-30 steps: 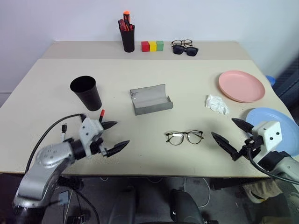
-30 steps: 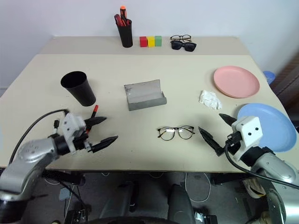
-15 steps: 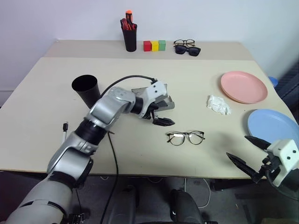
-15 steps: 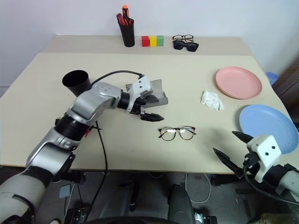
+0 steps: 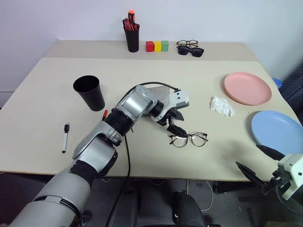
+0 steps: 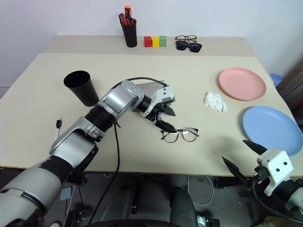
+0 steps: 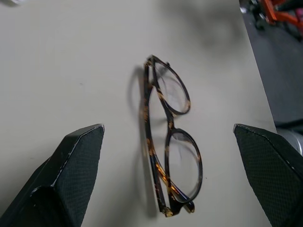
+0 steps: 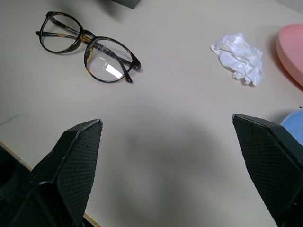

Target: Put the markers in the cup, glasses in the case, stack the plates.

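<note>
The left claw (image 5: 174, 126), spread wide, hangs just above the glasses (image 5: 188, 139), whose long axis runs across toward the right claw (image 5: 258, 163), also wide but farther off.

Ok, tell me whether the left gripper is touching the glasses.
Apart. In the left wrist view the glasses lie on bare table between the left gripper's open fingers, clear of both.

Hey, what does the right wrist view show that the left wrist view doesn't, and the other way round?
Only the right wrist view has the whole crumpled white tissue, an edge of the pink plate, a sliver of the blue plate and a corner of the grey case. Only the left wrist view has something red past the table's edge. Both share the thin-rimmed glasses lying folded on the beige table, framed by that arm's own open black fingers only in the left view.
</note>
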You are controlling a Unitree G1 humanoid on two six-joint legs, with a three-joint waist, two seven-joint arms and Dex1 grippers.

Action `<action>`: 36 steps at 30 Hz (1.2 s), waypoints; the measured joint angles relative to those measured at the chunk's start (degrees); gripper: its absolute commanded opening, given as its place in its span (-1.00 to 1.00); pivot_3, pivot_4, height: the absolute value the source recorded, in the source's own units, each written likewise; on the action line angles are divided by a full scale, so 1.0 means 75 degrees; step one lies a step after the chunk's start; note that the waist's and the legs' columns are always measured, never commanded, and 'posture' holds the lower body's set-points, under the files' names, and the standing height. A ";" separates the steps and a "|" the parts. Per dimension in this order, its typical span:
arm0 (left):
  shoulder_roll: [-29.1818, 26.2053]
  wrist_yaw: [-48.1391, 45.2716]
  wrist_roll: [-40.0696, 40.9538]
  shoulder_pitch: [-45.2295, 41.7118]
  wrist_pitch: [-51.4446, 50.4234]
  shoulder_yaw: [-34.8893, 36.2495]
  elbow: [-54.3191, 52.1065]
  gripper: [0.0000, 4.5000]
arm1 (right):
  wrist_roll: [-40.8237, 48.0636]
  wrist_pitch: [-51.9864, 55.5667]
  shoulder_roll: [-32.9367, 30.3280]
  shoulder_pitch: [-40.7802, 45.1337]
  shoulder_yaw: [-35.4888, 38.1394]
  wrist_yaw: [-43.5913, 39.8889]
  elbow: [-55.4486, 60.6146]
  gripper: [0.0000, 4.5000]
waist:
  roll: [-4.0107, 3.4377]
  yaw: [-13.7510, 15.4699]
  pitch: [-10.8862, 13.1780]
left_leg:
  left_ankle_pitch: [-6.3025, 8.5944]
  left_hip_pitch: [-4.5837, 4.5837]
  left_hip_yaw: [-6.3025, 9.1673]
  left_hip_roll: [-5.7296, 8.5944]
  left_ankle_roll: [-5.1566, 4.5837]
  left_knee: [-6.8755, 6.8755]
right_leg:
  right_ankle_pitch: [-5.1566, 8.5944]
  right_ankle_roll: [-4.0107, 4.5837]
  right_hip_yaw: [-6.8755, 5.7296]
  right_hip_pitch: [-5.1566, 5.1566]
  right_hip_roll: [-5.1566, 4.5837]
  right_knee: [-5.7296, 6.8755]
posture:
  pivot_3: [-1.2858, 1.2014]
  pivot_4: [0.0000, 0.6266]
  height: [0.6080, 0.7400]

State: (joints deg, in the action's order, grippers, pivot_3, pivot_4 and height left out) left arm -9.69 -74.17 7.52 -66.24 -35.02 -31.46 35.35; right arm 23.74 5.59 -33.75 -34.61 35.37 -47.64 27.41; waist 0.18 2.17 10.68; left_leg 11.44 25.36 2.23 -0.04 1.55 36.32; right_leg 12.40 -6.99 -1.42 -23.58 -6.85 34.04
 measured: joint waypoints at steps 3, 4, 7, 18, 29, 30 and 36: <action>0.0096 -0.0181 -0.0223 0.0000 0.0305 -0.0094 0.0150 1.00 | 0.0005 0.0002 -0.0001 0.0001 0.0000 0.0025 0.0012 0.99 | 0.0000 0.0001 0.0000 | 0.0000 0.0000 0.0000 0.0000 0.0000 0.0001 | 0.0000 0.0000 0.0000 0.0001 0.0000 0.0000 | 0.03 -0.52 1.00; 0.0121 -0.0234 -0.0289 0.0000 0.0414 -0.0117 0.0171 1.00 | 0.0009 0.0008 -0.0001 0.0002 0.0000 0.0029 0.0027 0.99 | 0.0000 0.0001 0.0000 | 0.0000 0.0000 0.0000 0.0000 0.0000 0.0000 | 0.0000 0.0000 0.0000 0.0000 0.0000 0.0000 | 0.03 -0.52 1.00; 0.0154 -0.0333 -0.0510 0.0000 0.0787 -0.0142 0.0274 1.00 | 0.0021 0.0038 -0.0017 0.0051 0.0000 0.0032 0.0052 0.99 | 0.0000 -0.0002 0.0000 | 0.0000 0.0000 0.0000 0.0000 0.0000 -0.0002 | 0.0000 0.0000 0.0000 -0.0001 0.0000 0.0000 | 0.03 -0.52 1.00; -0.1562 -0.0326 -0.0388 0.0769 0.1179 0.1253 -0.1281 1.00 | 0.0173 0.0231 0.0009 0.0488 -0.0548 0.0178 0.0442 0.99 | -0.0028 -0.0260 -0.0012 | -0.0001 -0.0023 0.0000 -0.0015 -0.0001 -0.0030 | -0.0016 0.0028 0.0007 -0.0007 0.0008 0.0026 | 0.03 -0.52 1.00; -0.2869 0.3705 -0.0612 0.5532 -0.1284 0.4198 -0.7536 1.00 | 0.0156 0.0550 -0.0392 0.1852 -0.1516 0.0112 0.0133 0.99 | -0.0007 -0.0152 -0.0007 | 0.0001 -0.0029 -0.0012 -0.0020 0.0004 0.0030 | -0.0009 0.0017 0.0018 0.0043 0.0003 0.0027 | 0.03 -0.52 1.00; -0.2623 0.4321 -0.0817 0.5773 -0.1584 0.4449 -0.7899 1.00 | 0.0152 0.0563 -0.0459 0.2036 -0.1638 0.0049 -0.0011 0.99 | -0.0005 -0.0172 -0.0008 | 0.0001 -0.0030 -0.0018 -0.0021 0.0004 0.0030 | -0.0009 0.0016 0.0018 0.0044 0.0003 0.0026 | 0.03 -0.52 1.00; -0.2145 0.6817 -0.2021 0.6432 -0.3275 0.4646 -0.8303 1.00 | 0.0362 0.0709 -0.0754 0.3563 -0.2310 -0.0576 -0.0724 0.99 | 0.0009 -0.0210 -0.0002 | -0.0001 -0.0046 -0.0019 -0.0025 0.0002 0.0026 | -0.0008 0.0013 0.0020 0.0032 0.0018 0.0061 | 0.03 -0.52 1.00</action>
State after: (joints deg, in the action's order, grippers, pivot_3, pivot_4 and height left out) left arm -25.77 -23.05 -7.63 -18.00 -59.58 3.39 -26.92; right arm 26.45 10.91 -39.41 -7.88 18.04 -51.96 21.98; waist 0.25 0.59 10.67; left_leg 11.43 25.01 2.09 -0.23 1.56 36.52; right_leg 12.34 -6.90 -1.27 -23.34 -6.71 34.50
